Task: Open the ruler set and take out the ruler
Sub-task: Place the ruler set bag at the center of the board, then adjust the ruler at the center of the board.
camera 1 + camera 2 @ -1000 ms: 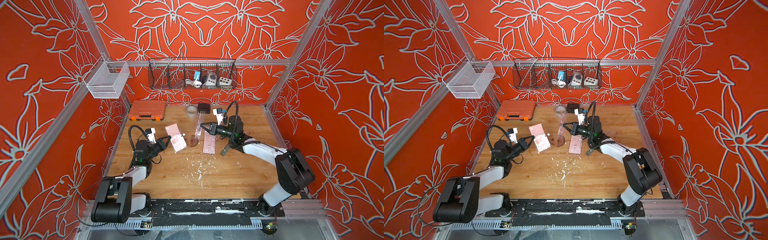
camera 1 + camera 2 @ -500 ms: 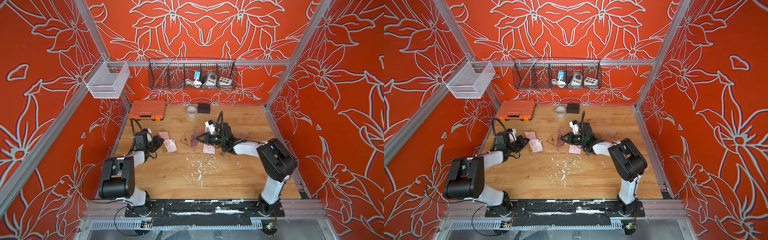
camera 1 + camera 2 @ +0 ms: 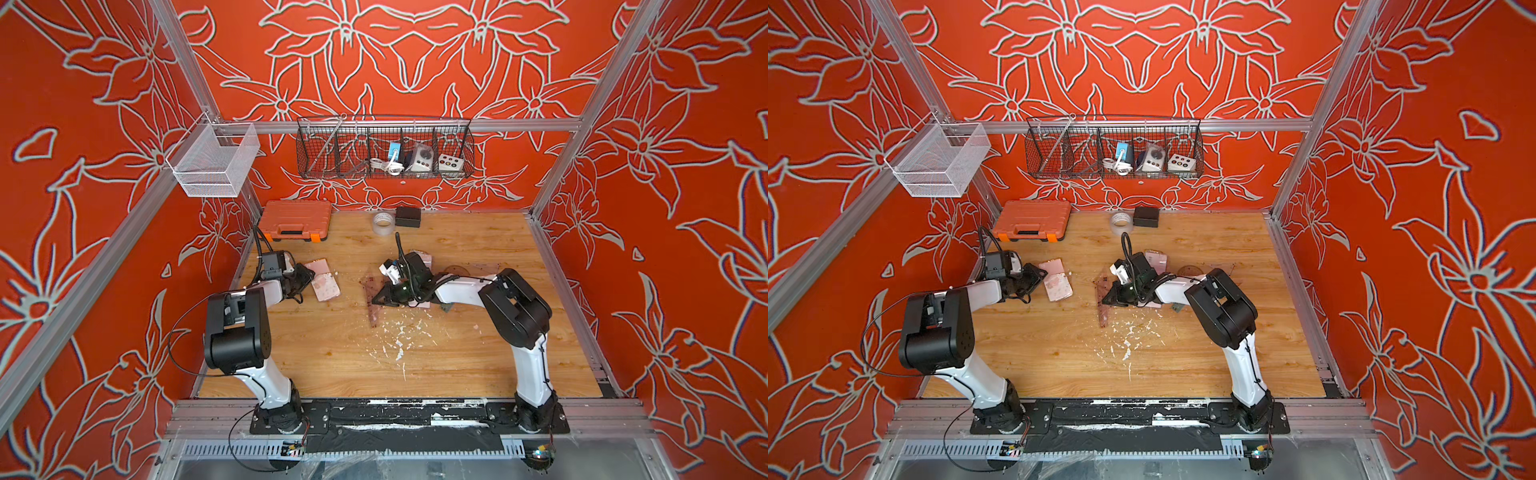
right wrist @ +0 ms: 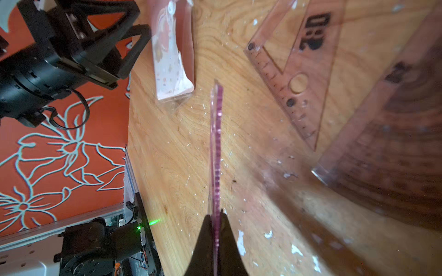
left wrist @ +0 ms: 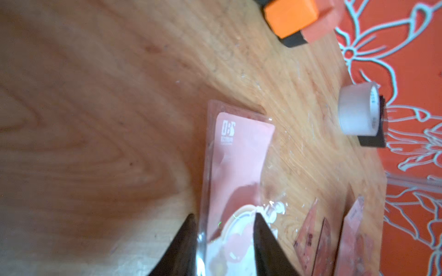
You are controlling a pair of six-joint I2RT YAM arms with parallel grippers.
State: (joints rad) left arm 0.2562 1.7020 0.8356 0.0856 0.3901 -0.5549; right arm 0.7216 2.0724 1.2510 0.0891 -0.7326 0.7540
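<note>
The right gripper (image 4: 216, 218) has its fingers pinched on the pink ruler (image 4: 216, 143), near the table's (image 3: 457, 353) middle. The left gripper (image 5: 223, 227) has its fingers apart, with the pouch (image 5: 239, 162) between them, by the left edge.

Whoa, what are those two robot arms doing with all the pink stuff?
They are unpacking a ruler set. The right gripper is shut on a pink see-through ruler, already out of its pouch. The left gripper is open, its jaws either side of one end of the pink pouch, which lies on the wooden table. A triangle ruler lies loose on the table nearby.
</note>
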